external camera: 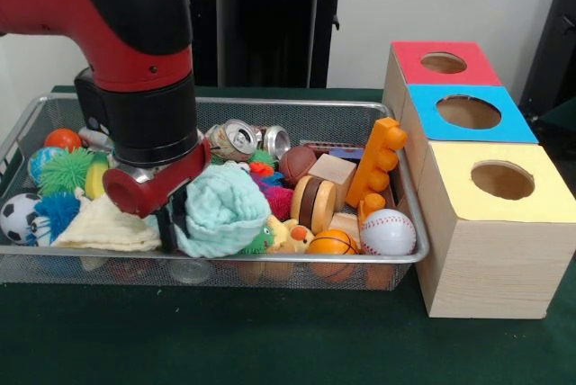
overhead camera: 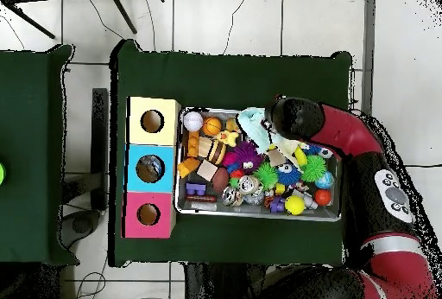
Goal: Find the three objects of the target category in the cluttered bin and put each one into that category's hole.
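Note:
The silver wire mesh bin [external camera: 225, 259] is full of toys, cloths and cans. It also shows in the overhead view [overhead camera: 259, 216]. My gripper [external camera: 173, 228] is down in the bin's front left part, between a cream cloth [external camera: 108, 228] and a crumpled mint green cloth [external camera: 220, 210], and touches the mint cloth. In the overhead view the arm [overhead camera: 293, 121] hides the gripper. The blue-faced box's round hole [external camera: 468, 112] is to the right of the bin, between the red and yellow boxes. It also shows in the overhead view [overhead camera: 149, 168].
In the bin lie a baseball [external camera: 388, 232], a small basketball [external camera: 331, 243], a brown football [external camera: 297, 165], a soccer ball [external camera: 18, 216], crushed cans [external camera: 236, 138], an orange toy block [external camera: 376, 162], wooden blocks [external camera: 335, 172] and spiky balls [external camera: 65, 171]. A red-faced box [external camera: 443, 63] and a yellow-faced box [external camera: 501, 180] flank the blue one.

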Robot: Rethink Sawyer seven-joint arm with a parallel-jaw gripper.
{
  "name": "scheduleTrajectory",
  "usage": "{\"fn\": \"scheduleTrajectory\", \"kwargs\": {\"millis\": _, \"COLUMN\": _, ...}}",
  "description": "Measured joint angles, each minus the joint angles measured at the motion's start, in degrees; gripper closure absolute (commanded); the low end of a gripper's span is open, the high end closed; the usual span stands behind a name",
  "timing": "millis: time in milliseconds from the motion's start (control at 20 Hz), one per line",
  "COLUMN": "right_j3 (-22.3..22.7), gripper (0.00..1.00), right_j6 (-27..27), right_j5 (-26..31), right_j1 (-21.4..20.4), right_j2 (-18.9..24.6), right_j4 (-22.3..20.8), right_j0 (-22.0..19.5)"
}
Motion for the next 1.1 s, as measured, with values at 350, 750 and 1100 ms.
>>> {"fn": "scheduleTrajectory", "kwargs": {"millis": 350, "right_j3": -1.5, "gripper": 1.0, "right_j6": 0.0, "right_j5": 4.3, "right_j1": -1.4, "right_j2": -0.4, "right_j4": -3.4, "right_j0": 0.4}}
{"fn": "scheduleTrajectory", "kwargs": {"millis": 750, "right_j3": -1.5, "gripper": 1.0, "right_j6": 0.0, "right_j5": 10.6, "right_j1": -4.6, "right_j2": -1.3, "right_j4": -6.3, "right_j0": 1.3}}
{"fn": "scheduleTrajectory", "kwargs": {"millis": 1100, "right_j3": -0.5, "gripper": 1.0, "right_j6": 0.0, "right_j5": 11.0, "right_j1": -7.2, "right_j2": -2.3, "right_j4": -7.6, "right_j0": 2.4}}
